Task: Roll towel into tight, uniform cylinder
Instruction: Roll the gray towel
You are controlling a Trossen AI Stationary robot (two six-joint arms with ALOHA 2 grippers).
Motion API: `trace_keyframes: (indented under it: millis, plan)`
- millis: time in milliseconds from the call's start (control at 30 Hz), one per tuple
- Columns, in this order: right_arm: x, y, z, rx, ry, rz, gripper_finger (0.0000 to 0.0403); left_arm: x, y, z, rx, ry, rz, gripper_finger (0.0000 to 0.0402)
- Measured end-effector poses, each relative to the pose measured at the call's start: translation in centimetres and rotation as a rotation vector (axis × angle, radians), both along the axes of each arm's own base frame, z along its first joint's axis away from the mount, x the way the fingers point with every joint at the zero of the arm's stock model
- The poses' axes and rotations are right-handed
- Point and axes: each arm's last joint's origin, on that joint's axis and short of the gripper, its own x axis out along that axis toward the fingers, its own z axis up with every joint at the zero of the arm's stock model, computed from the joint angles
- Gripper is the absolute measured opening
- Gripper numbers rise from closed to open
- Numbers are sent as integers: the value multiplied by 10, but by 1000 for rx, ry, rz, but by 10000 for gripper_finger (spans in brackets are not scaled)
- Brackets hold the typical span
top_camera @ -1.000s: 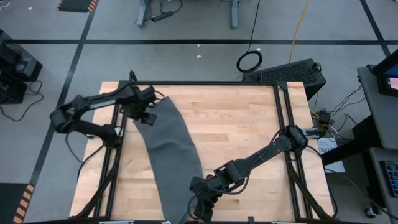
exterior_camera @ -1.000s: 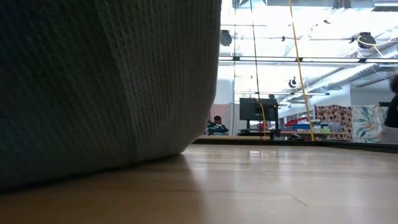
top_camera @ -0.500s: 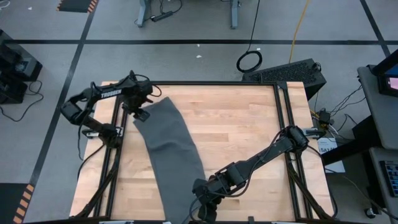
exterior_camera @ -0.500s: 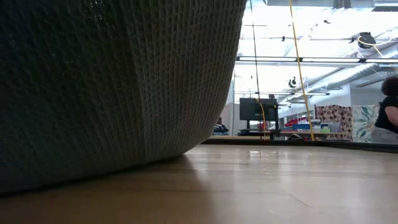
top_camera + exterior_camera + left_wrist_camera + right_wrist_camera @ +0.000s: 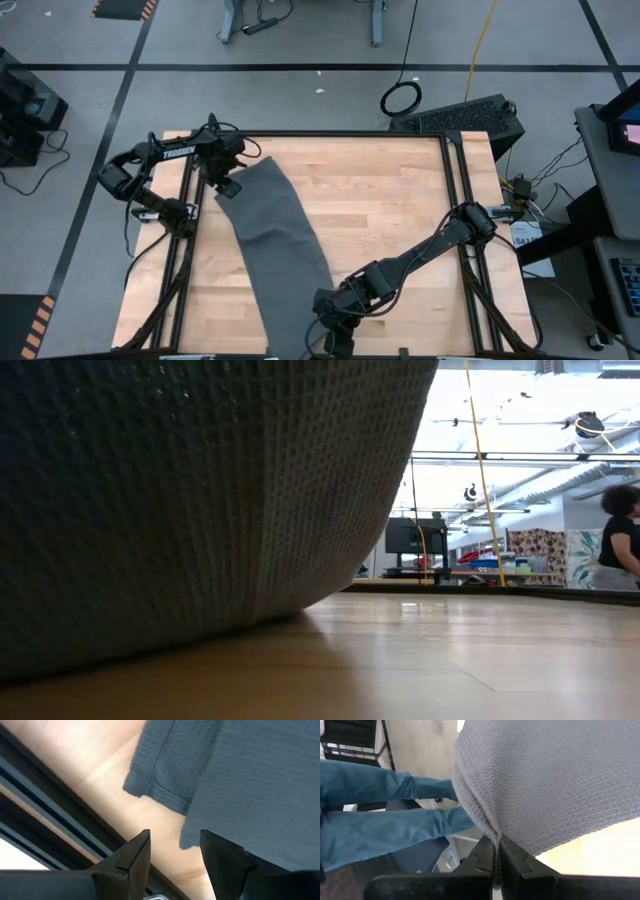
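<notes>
The dark grey towel [image 5: 275,245] lies as a long strip on the wooden table, from the far left corner to the near edge. Two layers show at its far end, each with a hemmed corner [image 5: 150,782]. My left gripper [image 5: 225,187] hangs open over that far left end, pointing down, with one towel corner [image 5: 187,840] between its fingers [image 5: 172,850]. My right gripper [image 5: 325,335] is shut on the towel at its near end. In the low view the raised cloth [image 5: 180,500] fills the left side, and its underside rests on the table. My right gripper pinches a gathered fold of the towel's near end [image 5: 492,832] between its two shut fingers, slanting down from the table's right side. The cloth fans out from the fingertips. That end is raised and the rest of the strip lies on the table. My left gripper: I cannot tell whether it touches the towel.
A black frame [image 5: 330,135] runs around the table, with rails close beside my left gripper [image 5: 60,820]. Bare wood [image 5: 390,210] lies to the right of the towel. A person's legs in blue jeans [image 5: 380,815] show beyond the near edge, and another person [image 5: 620,540] stands far off.
My left gripper has swung down toward the towel's far left corner, rolled about its own axis and then settled there. It has stayed open. The raised near end of the towel in my right gripper has spread toward the table's right edge, while the far end has stayed in place.
</notes>
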Motion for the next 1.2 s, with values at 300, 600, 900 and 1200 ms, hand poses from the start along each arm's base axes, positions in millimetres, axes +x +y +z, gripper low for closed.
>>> trace_keyframes:
  millis: [300, 600, 900, 1200]
  plan:
    - [-3, -1, -2, -23, 20, 19, 0, 1, -1, -3, -33, -53, -15, 158]
    - [-2, -2, -2, -28, 15, 26, 0, 1, -2, -3, -31, -49, -9, 108]
    - [-2, -2, -2, -31, 13, 24, 0, 1, -2, -2, -13, -19, 19, 159]
    - [-1, -3, -2, -35, 4, 35, 0, 20, -9, -8, 27, -123, 183, 161]
